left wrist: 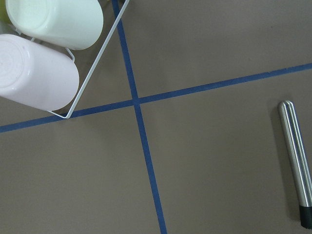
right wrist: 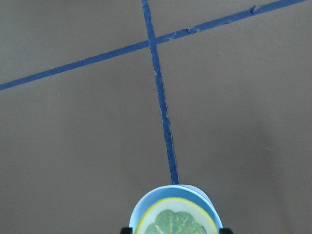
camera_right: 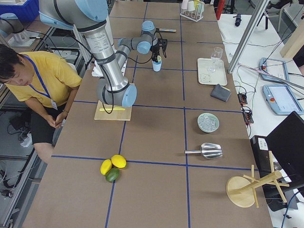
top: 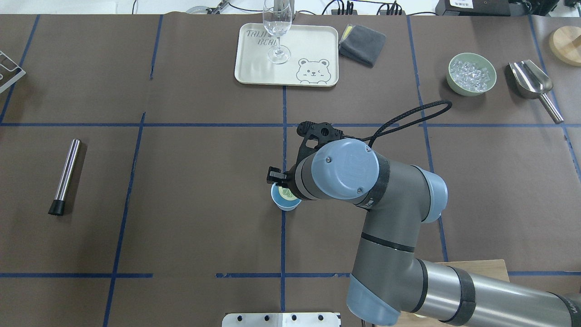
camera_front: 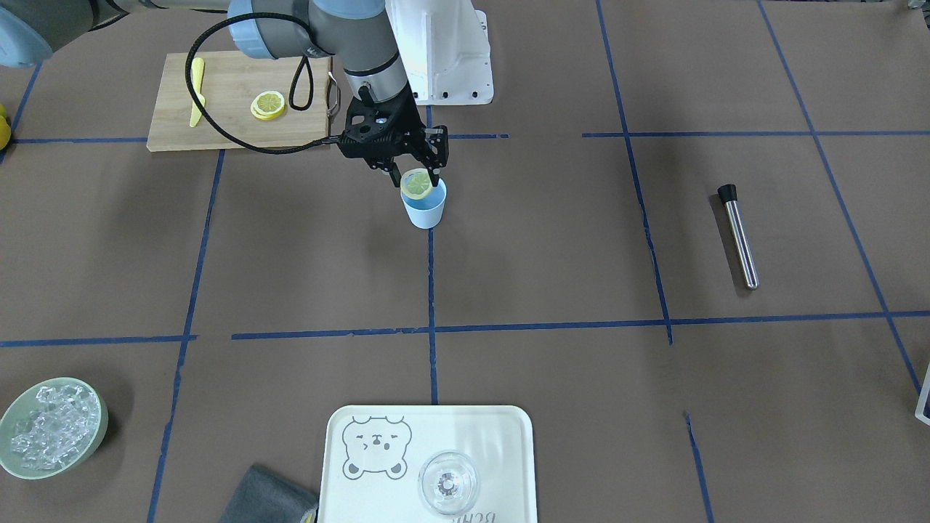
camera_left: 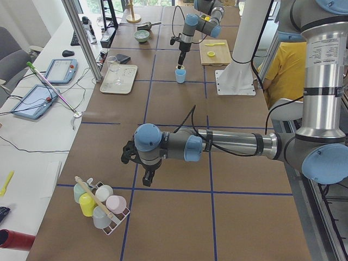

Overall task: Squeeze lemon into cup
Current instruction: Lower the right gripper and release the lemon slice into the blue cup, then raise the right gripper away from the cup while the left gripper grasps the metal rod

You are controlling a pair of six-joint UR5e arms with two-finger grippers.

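A thin lemon slice [camera_front: 415, 184], with a yellow rind and a pale greenish face turned upward, sits just over the mouth of the light-blue cup [camera_front: 424, 208], pinched at its edges by the right gripper [camera_front: 414, 180]. The cup stands upright on a blue tape line [camera_front: 431, 276] near the scene's middle.

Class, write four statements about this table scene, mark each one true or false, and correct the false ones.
1. The right gripper holds the lemon just above the cup. True.
2. The cutting board has nothing on it. False: more lemon slices and a yellow knife lie on it.
3. The clear glass stands on the tray with the bear drawing. True.
4. The metal rod stands upright in the cup. False: it lies flat on the table, well apart from the cup.
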